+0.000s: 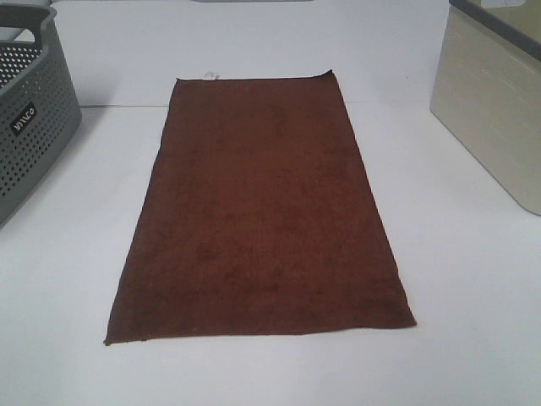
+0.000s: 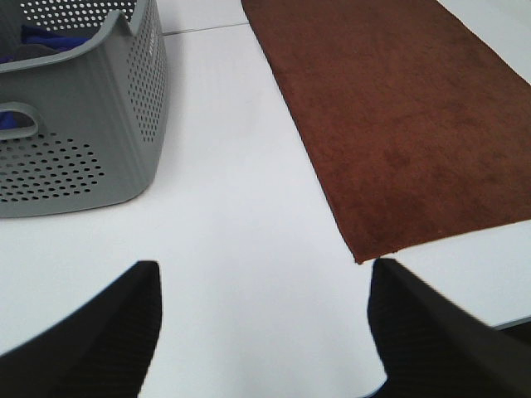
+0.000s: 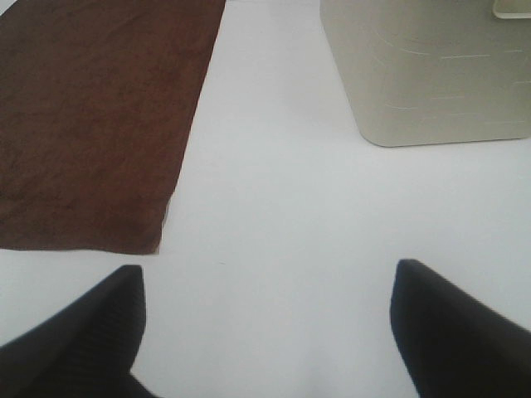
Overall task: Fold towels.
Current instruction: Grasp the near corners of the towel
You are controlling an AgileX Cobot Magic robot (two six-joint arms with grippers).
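The maroon towel (image 1: 262, 211) lies flat and fully spread on the white table, long side running front to back, with a small white tag (image 1: 210, 76) on its far short edge. No arm shows in the exterior high view. My left gripper (image 2: 261, 319) is open and empty above bare table, near the towel's front left corner (image 2: 361, 259). My right gripper (image 3: 265, 323) is open and empty above bare table, near the towel's front right corner (image 3: 158, 247).
A grey perforated basket (image 1: 25, 110) stands at the back left, with blue cloth inside it (image 2: 33, 37). A beige bin (image 1: 494, 101) stands at the back right; it also shows in the right wrist view (image 3: 431, 75). White table (image 1: 456, 296) surrounds the towel.
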